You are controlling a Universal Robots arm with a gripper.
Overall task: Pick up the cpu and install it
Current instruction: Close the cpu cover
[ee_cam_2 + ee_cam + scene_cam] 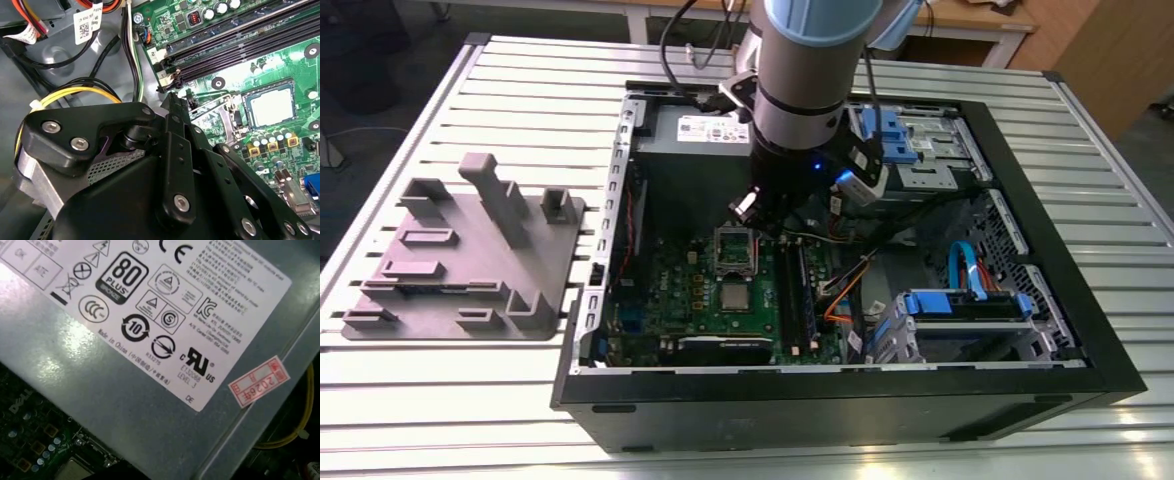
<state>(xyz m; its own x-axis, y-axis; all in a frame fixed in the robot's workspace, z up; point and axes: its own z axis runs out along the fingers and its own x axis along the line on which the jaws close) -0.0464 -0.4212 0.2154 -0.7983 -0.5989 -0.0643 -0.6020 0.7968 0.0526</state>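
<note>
So, from the exterior view's left: the grey fixture block (467,250) sits outside the open case (854,400). Inside, the cpu (736,296) already lies flat in its socket on the green motherboard (674,285), and the socket frame (736,248) beside it looks flipped open. The gripper (747,210) hangs over that frame, not holding the chip; it's closed. I'd say the chip is placed but not clamped yet.

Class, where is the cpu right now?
In the exterior view the cpu lies flat on the green motherboard inside the open case, beside the dark socket frame, on the camera's side.
</note>
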